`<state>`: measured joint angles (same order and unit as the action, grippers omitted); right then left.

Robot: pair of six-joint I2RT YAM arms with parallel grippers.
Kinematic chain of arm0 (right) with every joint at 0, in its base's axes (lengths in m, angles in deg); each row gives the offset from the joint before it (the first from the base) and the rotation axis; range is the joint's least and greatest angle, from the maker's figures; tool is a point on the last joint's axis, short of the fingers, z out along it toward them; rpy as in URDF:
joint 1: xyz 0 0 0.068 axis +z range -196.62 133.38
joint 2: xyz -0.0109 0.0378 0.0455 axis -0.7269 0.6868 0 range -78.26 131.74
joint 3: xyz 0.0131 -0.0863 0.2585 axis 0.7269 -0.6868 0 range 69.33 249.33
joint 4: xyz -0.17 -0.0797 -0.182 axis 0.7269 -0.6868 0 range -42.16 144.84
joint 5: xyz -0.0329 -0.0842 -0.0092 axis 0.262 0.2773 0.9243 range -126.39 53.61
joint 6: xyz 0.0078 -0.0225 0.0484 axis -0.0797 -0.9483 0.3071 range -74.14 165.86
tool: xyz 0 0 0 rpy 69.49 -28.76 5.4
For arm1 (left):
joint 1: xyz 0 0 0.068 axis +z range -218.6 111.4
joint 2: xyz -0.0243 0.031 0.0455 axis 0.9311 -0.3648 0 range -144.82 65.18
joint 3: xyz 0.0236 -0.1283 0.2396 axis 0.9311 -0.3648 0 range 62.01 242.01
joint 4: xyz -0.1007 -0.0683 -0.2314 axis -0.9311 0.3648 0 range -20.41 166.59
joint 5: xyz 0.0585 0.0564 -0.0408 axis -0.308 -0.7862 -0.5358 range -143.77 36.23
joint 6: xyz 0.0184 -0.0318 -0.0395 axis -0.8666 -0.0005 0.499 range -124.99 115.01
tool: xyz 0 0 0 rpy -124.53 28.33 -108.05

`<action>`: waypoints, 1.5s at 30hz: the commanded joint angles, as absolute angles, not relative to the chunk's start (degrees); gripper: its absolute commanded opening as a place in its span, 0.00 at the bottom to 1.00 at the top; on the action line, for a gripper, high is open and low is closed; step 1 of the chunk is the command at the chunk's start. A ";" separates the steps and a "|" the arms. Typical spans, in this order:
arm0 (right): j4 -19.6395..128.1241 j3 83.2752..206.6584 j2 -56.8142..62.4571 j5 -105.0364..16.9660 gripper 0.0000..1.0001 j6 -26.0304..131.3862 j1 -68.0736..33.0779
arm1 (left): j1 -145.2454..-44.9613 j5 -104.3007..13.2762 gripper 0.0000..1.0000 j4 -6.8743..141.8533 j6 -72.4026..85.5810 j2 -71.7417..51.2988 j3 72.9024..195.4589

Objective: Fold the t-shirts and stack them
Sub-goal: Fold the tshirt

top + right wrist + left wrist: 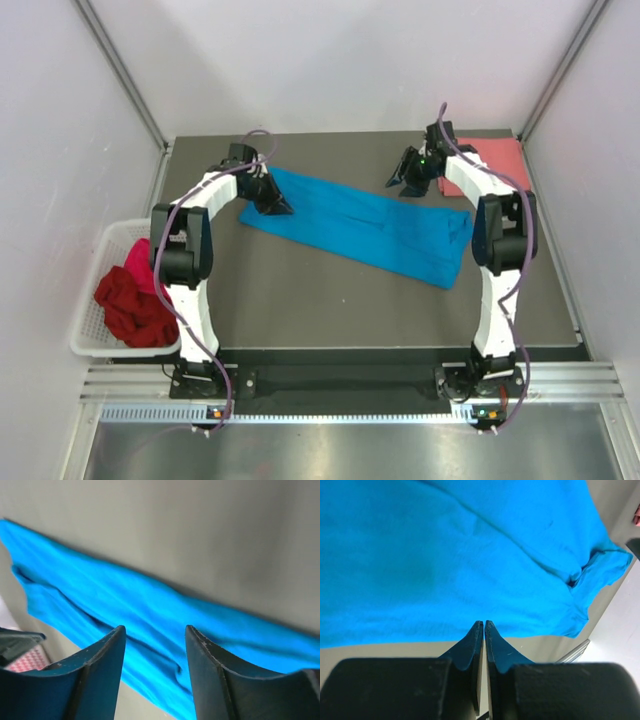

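- Fold advice: hold the pinched edge low and taut. Seat the right gripper [405, 183] on the matching far edge before lifting, so the fold lands square.
- Left gripper [275, 205]: jaws closed, apparently pinching the far-left edge of the blue t-shirt [370, 225].
- Right gripper: jaws about half apart, empty, poised over the shirt's far edge.
- The blue t-shirt lies spread across the middle of the table [300, 310]; the salmon t-shirt [495, 160] lies far right.

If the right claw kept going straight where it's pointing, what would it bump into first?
Most likely the blue t-shirt, which lies straight ahead of the open right claw; depth is hard to judge.
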<state>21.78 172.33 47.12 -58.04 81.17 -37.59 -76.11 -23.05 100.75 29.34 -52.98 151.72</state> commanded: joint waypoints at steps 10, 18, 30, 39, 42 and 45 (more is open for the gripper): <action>16.44 144.23 22.38 -61.08 0.50 70.39 -42.06 | -76.16 -25.28 0.11 100.79 27.53 -53.19 152.97; 19.58 122.20 14.12 -57.31 0.29 73.19 -48.00 | -75.55 -34.16 0.09 105.27 27.62 -60.23 157.37; 14.94 120.57 9.30 -50.19 0.30 68.45 -55.68 | -74.93 -43.57 0.10 111.34 22.87 -62.88 160.10; 16.16 119.61 8.83 -54.15 0.35 70.21 -52.95 | -74.93 -45.15 0.13 108.97 23.75 -55.31 154.65; 17.65 117.76 11.38 -50.64 0.38 70.21 -54.44 | -74.76 -46.12 0.13 110.02 23.58 -57.06 154.39; 18.01 118.02 13.41 -47.74 0.42 69.42 -56.20 | -74.58 -47.97 0.14 111.33 22.96 -59.17 153.86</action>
